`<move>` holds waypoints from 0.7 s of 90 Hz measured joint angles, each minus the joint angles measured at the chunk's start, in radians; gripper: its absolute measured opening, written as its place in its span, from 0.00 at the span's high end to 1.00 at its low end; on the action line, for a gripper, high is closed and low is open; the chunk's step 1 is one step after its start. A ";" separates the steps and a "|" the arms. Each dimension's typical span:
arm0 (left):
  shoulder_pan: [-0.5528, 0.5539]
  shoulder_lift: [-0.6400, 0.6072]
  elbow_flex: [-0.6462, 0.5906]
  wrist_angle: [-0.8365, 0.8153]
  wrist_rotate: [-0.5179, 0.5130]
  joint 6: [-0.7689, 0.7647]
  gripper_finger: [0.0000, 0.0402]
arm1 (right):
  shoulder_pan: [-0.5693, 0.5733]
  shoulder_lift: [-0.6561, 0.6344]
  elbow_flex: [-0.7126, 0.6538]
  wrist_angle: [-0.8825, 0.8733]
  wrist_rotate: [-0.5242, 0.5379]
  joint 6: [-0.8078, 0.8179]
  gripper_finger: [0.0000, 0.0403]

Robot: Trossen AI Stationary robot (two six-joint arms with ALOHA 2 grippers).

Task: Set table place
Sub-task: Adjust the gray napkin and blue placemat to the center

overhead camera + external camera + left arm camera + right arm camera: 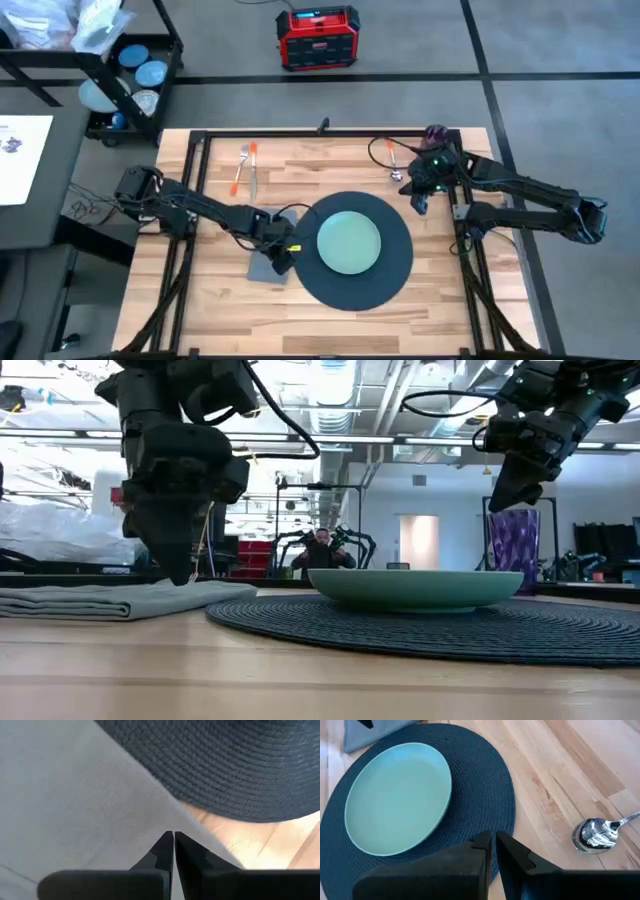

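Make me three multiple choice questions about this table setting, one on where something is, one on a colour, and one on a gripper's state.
1. Where does the plate sit?
A. on the round mat
B. on the napkin
C. on bare table

2. What colour is the plate?
A. purple
B. pale green
C. orange

3. How are the left gripper fingers?
A. wide open
B. shut above the napkin
C. shut on the spoon

Answers:
1 A, the mat rings the plate all round.
2 B, it shows pale green from above.
3 B, the left wrist view shows the fingertips together over grey cloth.
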 joint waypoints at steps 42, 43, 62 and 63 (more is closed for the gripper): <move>0.044 0.099 0.030 0.069 0.051 0.125 1.00 | 0.030 -0.001 -0.001 0.000 -0.001 0.016 0.96; 0.045 0.098 0.031 0.069 0.049 0.128 1.00 | 0.030 -0.001 -0.001 -0.001 -0.001 0.016 0.96; 0.083 0.059 0.038 0.027 -0.010 0.161 1.00 | 0.049 -0.001 -0.001 0.000 -0.001 0.010 0.96; 0.085 0.055 0.038 0.017 -0.018 0.166 1.00 | 0.050 -0.001 -0.001 -0.001 -0.001 0.007 0.96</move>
